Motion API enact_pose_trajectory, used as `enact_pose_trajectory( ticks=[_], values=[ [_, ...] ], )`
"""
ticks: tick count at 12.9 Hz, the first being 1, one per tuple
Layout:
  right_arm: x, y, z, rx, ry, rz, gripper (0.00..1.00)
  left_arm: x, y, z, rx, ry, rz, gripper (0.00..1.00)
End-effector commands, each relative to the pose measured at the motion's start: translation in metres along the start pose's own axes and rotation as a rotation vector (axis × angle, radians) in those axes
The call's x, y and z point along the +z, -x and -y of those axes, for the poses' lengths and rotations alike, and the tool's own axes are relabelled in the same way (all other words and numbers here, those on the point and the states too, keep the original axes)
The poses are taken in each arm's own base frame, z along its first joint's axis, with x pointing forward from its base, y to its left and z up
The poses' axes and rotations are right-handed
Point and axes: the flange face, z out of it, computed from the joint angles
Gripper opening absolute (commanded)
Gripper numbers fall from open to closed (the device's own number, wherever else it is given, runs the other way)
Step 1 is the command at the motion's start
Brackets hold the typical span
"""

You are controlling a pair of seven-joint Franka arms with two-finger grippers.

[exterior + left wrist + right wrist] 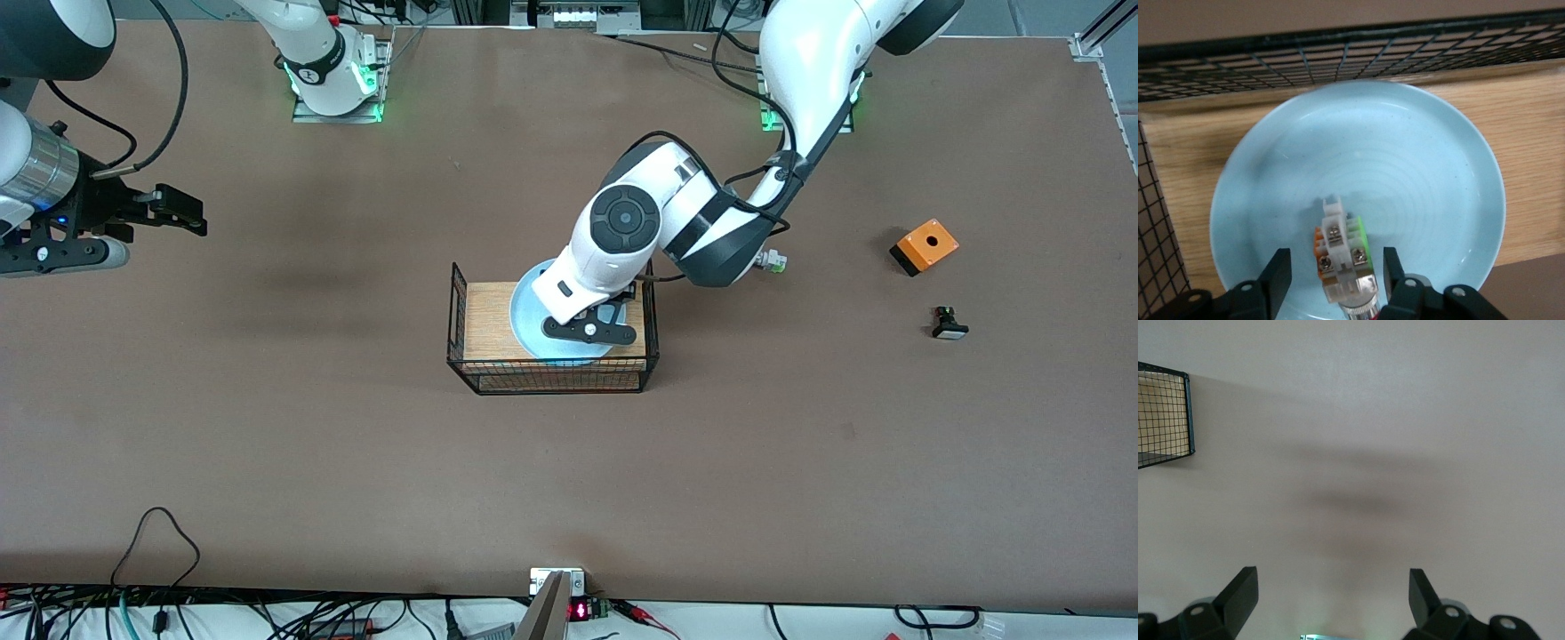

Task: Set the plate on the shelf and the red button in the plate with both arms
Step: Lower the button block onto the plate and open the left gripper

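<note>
The pale light-blue plate (pixel 532 313) lies on the wooden floor of a black wire basket (pixel 462 356) at the table's middle. My left gripper (pixel 591 331) hangs low over the plate. In the left wrist view the plate (pixel 1405 160) fills the picture, and the red button (pixel 1341 257) lies on it with its white body, orange and green marks and screws showing. My left gripper (pixel 1336 259) is open, with a gap between each finger and the button. My right gripper (pixel 178 213) is open and empty over bare table toward the right arm's end, also in its wrist view (pixel 1331 577).
An orange box (pixel 925 246) and a black part with a white face (pixel 949 325) sit toward the left arm's end. A white, green-marked part (pixel 772 260) lies beside the left arm's elbow. The basket's corner (pixel 1165 413) shows in the right wrist view.
</note>
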Motion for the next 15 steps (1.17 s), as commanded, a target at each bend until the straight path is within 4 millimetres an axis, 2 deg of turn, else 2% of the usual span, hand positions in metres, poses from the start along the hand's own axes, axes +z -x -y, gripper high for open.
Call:
enact_pose_trajectory(
  ticks=[1, 5, 8, 10, 12, 14, 15],
  values=[
    [-0.004, -0.001, -0.002, -0.008, 0.012, -0.007, 1.0, -0.007, -0.003, -0.01, 0.02, -0.005, -0.046, 1.0],
    [-0.004, -0.001, -0.002, -0.008, 0.012, -0.007, 1.0, -0.044, -0.003, -0.005, 0.01, 0.011, -0.088, 1.0],
    [-0.004, -0.001, -0.002, -0.008, 0.012, -0.007, 1.0, -0.1, -0.01, 0.022, -0.028, 0.019, -0.149, 1.0],
    [-0.004, -0.001, -0.003, -0.006, 0.012, -0.007, 1.0, -0.139, -0.004, 0.045, -0.054, -0.018, -0.146, 1.0],
    [-0.004, -0.001, -0.003, -0.006, 0.012, -0.007, 1.0, -0.176, -0.007, 0.081, -0.081, -0.035, -0.16, 1.0],
    [-0.004, -0.001, -0.003, -0.006, 0.012, -0.007, 1.0, -0.199, -0.016, 0.125, -0.04, -0.064, -0.161, 1.0],
    [-0.004, -0.001, -0.003, -0.006, 0.012, -0.007, 1.0, -0.21, -0.02, 0.153, -0.055, -0.077, -0.149, 1.0]
  ],
)
